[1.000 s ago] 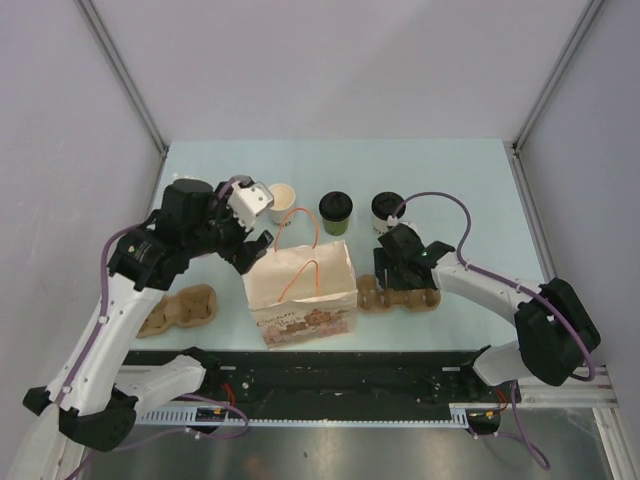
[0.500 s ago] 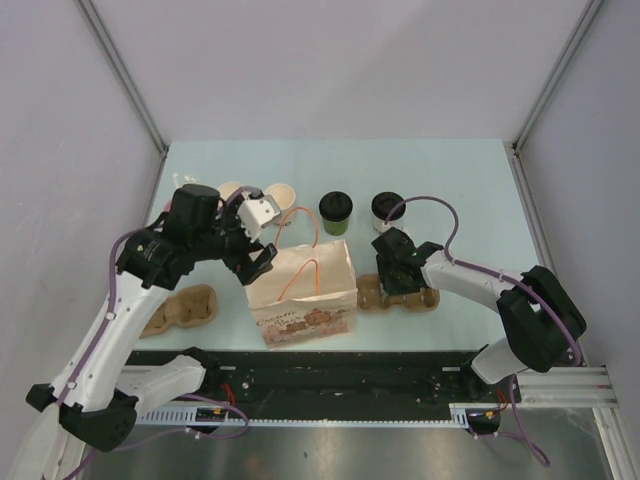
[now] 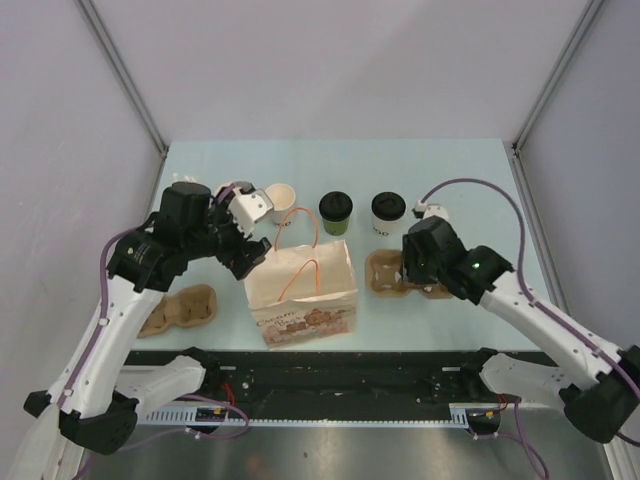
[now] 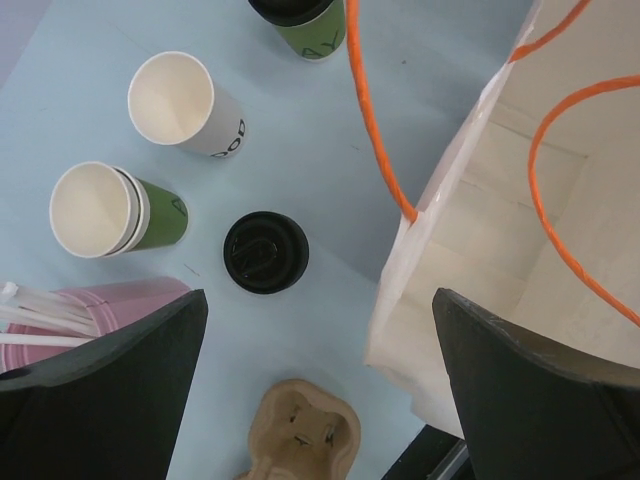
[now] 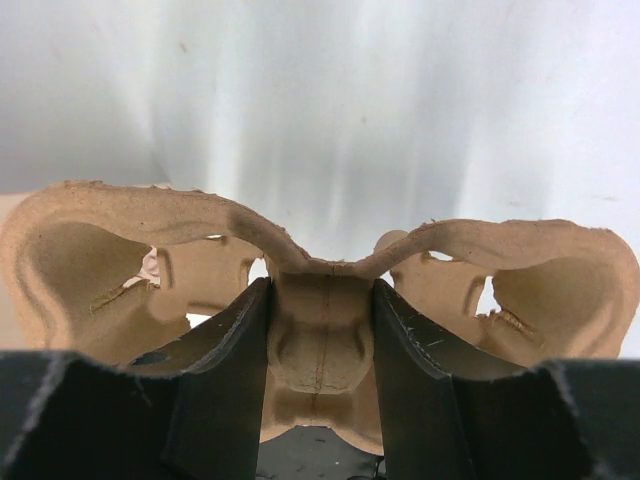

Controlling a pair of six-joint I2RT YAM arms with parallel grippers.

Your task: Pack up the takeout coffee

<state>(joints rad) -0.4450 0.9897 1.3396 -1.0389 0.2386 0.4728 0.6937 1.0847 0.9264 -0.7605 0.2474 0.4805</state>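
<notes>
The green-sided cup [image 3: 335,212] and the white-sided cup [image 3: 387,211], both with black lids, stand behind the beige bag [image 3: 305,290]. The green one's lidded top shows at the top edge of the left wrist view [image 4: 300,20]. My right gripper [image 3: 407,271] is shut on the middle ridge of a brown pulp cup carrier [image 3: 383,273], right of the bag and in front of the white cup. In the right wrist view my right gripper [image 5: 320,340] clamps the carrier [image 5: 130,215]. My left gripper [image 3: 252,254] is open and empty over the bag's left rim; the left wrist view shows the same gripper [image 4: 320,400].
A second pulp carrier [image 3: 182,308] lies at the near left. Under the left arm are a loose black lid [image 4: 266,251], an open white cup [image 4: 175,100], stacked open green cups [image 4: 100,210] and a pink cup of straws [image 4: 90,310]. The bag [image 4: 520,220] stands open, orange handles up.
My right gripper has lifted the pulp carrier off the table, and its arm has swung outwards. My left gripper has shifted slightly by the bag's left rim.
</notes>
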